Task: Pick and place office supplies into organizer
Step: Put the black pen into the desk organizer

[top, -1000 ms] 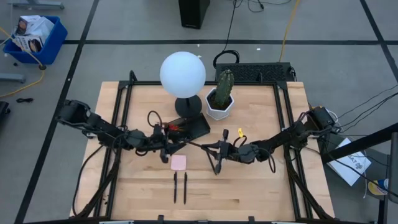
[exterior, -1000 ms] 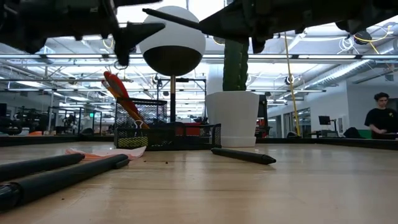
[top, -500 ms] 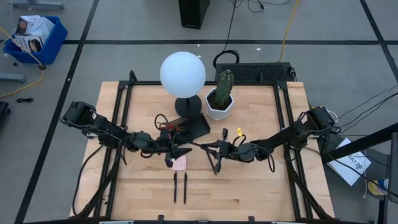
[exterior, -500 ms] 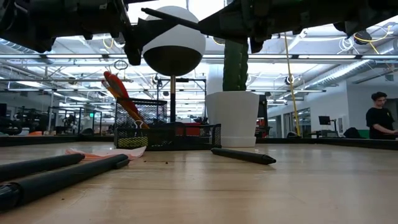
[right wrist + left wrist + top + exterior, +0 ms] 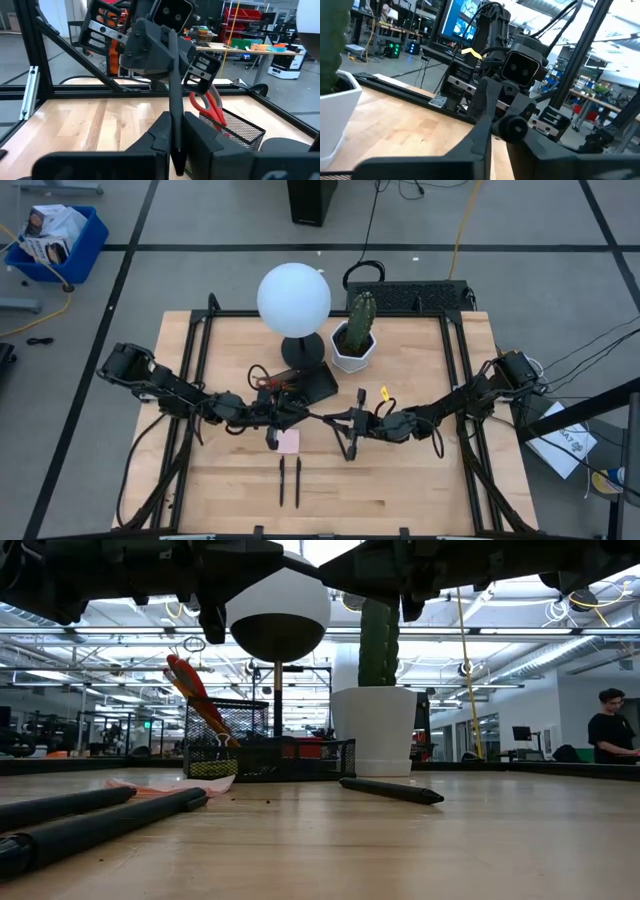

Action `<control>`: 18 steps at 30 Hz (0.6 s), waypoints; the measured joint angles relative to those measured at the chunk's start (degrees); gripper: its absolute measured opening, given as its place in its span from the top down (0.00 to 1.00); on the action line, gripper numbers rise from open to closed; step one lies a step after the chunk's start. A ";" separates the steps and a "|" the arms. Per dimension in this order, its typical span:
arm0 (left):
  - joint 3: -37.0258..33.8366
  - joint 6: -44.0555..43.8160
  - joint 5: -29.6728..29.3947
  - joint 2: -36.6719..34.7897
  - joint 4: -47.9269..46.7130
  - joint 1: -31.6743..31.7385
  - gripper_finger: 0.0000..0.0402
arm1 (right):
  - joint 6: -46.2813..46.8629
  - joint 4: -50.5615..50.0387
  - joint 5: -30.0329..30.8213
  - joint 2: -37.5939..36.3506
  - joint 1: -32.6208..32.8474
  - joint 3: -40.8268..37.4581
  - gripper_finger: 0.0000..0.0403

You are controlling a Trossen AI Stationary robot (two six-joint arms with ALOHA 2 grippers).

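We start with the table (image 5: 420,480). Both arms meet over its middle, and the organizer (image 5: 318,385) sits just beyond the left gripper (image 5: 298,417), with the red-handled scissors (image 5: 195,690) standing in it. The right gripper (image 5: 336,419) faces the left one fingertip to fingertip, its fingers pinched on a slim black pen (image 5: 173,100). The left gripper's fingers seem closed on the pen's far end, though the grip is hard to confirm. We judge this a handover, since the left arm is nearer the organizer. The pink sticky-note pad (image 5: 288,442) lies just under the left gripper. Two more pens (image 5: 290,480) wait nearer the table's front edge.
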 joint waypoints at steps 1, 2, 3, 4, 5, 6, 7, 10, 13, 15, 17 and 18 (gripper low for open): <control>-0.04 0.46 0.05 0.00 0.00 -0.01 0.90 | 0.04 -0.12 -0.76 -0.02 0.00 0.00 0.92; -0.08 0.91 0.29 0.00 -0.01 -0.06 0.91 | 0.21 -0.28 -1.63 -0.06 -0.02 0.00 0.92; -0.09 1.25 0.64 0.00 -0.04 -0.07 0.91 | 0.47 -0.37 -2.13 -0.06 -0.02 0.00 0.91; -0.09 1.65 1.00 0.00 -0.22 -0.07 0.91 | 0.51 -0.60 -2.70 -0.06 -0.02 0.00 0.89; -0.09 1.99 1.30 0.00 -0.52 -0.07 0.91 | 0.54 -0.97 -3.36 -0.06 0.01 0.00 0.88; -0.09 2.18 1.47 -0.01 -1.09 -0.07 0.91 | 0.54 -1.44 -3.59 -0.06 0.20 0.00 0.86; -0.09 2.23 1.53 -0.20 -1.73 -0.07 0.91 | 0.39 -2.04 -3.57 -0.06 0.29 0.00 0.84; -0.02 1.69 1.19 -1.30 -4.07 -0.11 0.91 | 0.63 -3.67 -3.57 -0.02 0.68 0.00 0.78; -0.23 1.86 0.68 -2.78 -6.41 -0.12 0.87 | 1.11 -6.87 -3.44 0.00 1.66 -0.02 0.73; -0.24 2.05 0.59 -4.17 -7.64 -0.17 0.88 | 1.43 -8.34 -3.42 0.00 2.34 -0.02 0.71; -0.24 2.89 0.33 -5.94 -10.84 -0.15 0.91 | 2.20 -9.53 -3.51 0.00 2.83 -0.02 0.69; -0.24 3.11 0.26 -6.60 -11.89 -0.15 0.91 | 2.51 -9.95 -3.60 0.00 3.09 -0.02 0.68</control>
